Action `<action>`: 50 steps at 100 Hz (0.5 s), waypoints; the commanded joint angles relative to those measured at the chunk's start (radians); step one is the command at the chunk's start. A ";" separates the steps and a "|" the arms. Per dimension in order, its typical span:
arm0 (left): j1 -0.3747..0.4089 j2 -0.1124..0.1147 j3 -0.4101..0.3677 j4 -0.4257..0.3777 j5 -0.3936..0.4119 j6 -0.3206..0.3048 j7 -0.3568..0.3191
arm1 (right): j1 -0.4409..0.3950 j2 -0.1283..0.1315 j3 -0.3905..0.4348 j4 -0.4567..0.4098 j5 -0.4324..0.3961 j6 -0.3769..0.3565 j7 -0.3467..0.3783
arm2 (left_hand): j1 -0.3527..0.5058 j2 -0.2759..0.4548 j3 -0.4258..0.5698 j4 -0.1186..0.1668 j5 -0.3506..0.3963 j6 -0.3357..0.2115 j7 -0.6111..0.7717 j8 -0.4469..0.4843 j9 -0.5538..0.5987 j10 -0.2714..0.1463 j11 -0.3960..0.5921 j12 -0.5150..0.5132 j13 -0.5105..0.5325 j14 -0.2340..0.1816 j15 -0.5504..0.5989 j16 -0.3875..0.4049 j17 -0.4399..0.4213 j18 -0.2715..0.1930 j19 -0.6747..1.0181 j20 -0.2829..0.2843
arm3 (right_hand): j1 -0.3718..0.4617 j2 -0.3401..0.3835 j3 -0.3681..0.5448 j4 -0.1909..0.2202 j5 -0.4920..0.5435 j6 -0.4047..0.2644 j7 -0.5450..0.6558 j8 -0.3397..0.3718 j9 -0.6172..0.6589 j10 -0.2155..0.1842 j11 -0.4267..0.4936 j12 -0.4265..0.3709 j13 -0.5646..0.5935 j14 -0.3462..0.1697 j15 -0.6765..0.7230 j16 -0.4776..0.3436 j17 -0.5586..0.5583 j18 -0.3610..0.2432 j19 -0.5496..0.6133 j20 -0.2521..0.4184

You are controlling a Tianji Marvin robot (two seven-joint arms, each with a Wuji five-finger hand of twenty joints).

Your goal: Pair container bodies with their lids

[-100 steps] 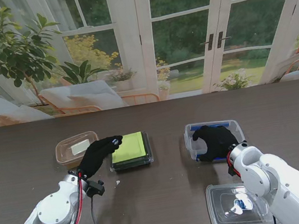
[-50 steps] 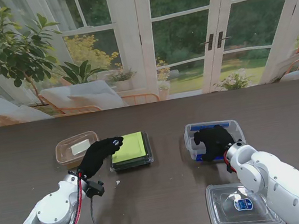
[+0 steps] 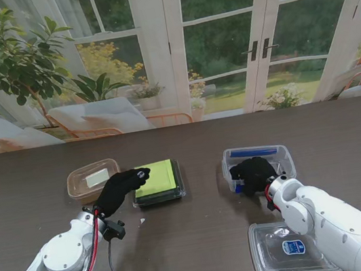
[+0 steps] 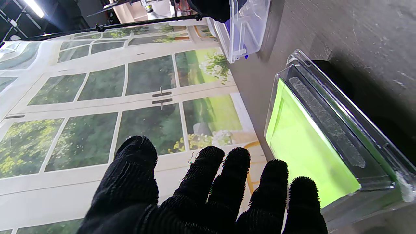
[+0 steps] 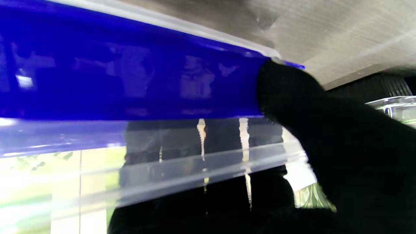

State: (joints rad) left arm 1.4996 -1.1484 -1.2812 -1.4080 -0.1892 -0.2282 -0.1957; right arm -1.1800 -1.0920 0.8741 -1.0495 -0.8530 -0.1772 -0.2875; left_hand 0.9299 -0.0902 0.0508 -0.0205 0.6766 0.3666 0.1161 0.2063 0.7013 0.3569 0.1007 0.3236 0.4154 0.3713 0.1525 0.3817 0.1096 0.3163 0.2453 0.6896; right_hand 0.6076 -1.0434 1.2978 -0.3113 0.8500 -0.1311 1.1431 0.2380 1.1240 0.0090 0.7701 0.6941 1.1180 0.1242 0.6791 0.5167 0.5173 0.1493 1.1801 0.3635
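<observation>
The right hand [image 3: 253,173] grasps the near rim of the clear blue-trimmed box [image 3: 259,161]; its lid [image 3: 289,249] lies nearer to me. The left hand [image 3: 121,187] (fingers spread, released) hovers beside the green container [image 3: 157,182].

The table [image 3: 197,243] presents a dark wood-grain surface with a matt finish. Both hands wear black knitted cloth: the left hand [image 3: 121,188] shows a fuzzy, fibrous weave (clearest in the left wrist view), as does the right hand [image 3: 252,173]. The arm shells [image 3: 331,221] are glossy white plastic. The clear container [image 3: 259,164] at centre right is transparent glossy plastic with a blue glossy strip. The green-lidded box [image 3: 158,182] is smooth clear plastic. The lid [image 3: 291,250] at lower right is transparent, reflective plastic.
</observation>
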 commanded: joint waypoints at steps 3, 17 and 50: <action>0.005 0.000 -0.003 -0.009 -0.003 0.008 -0.023 | 0.014 -0.011 -0.016 0.022 -0.002 -0.014 -0.004 | 0.021 0.037 -0.022 0.015 0.021 -0.029 -0.005 0.006 0.023 -0.007 0.001 0.011 -0.004 0.004 -0.016 -0.006 -0.008 -0.031 -0.020 -0.009 | 0.123 -0.004 0.085 -0.008 0.083 -0.083 0.065 -0.010 0.067 -0.033 0.035 0.037 0.086 0.032 0.070 0.029 0.150 0.021 0.085 0.045; 0.006 0.001 -0.004 -0.011 -0.005 0.012 -0.027 | 0.031 -0.017 -0.036 0.050 0.005 -0.043 -0.037 | 0.024 0.040 -0.025 0.015 0.024 -0.028 -0.004 0.006 0.024 -0.006 0.002 0.011 -0.002 0.004 -0.015 -0.005 -0.008 -0.031 -0.020 -0.008 | 0.150 -0.038 0.112 -0.009 0.147 -0.118 0.112 -0.065 0.090 -0.026 0.033 0.069 0.165 0.031 0.190 0.061 0.222 0.005 0.129 0.096; 0.010 0.003 -0.007 -0.018 -0.005 0.023 -0.035 | 0.055 -0.031 -0.078 0.079 0.021 -0.120 -0.085 | 0.027 0.046 -0.032 0.015 0.024 -0.027 -0.005 0.006 0.024 -0.004 0.001 0.011 -0.005 0.006 -0.017 -0.006 -0.011 -0.032 -0.021 -0.008 | 0.163 -0.058 0.134 -0.012 0.177 -0.122 0.144 -0.120 0.092 -0.033 0.039 0.085 0.175 0.010 0.229 0.095 0.264 -0.032 0.097 0.126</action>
State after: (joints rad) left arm 1.5053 -1.1450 -1.2850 -1.4165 -0.1911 -0.2122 -0.2080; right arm -1.1282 -1.1086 0.8087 -0.9656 -0.8312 -0.2816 -0.3796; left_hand 0.9299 -0.0898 0.0386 -0.0205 0.6907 0.3666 0.1161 0.2063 0.7013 0.3584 0.1007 0.3236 0.4154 0.3713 0.1525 0.3817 0.1092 0.3162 0.2453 0.6895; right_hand 0.6502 -1.1110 1.3063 -0.3361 0.9200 -0.0903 1.1433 0.1013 1.1822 -0.0026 0.7833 0.7574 1.2299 0.1575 0.8622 0.5895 0.5806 0.1505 1.2659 0.4471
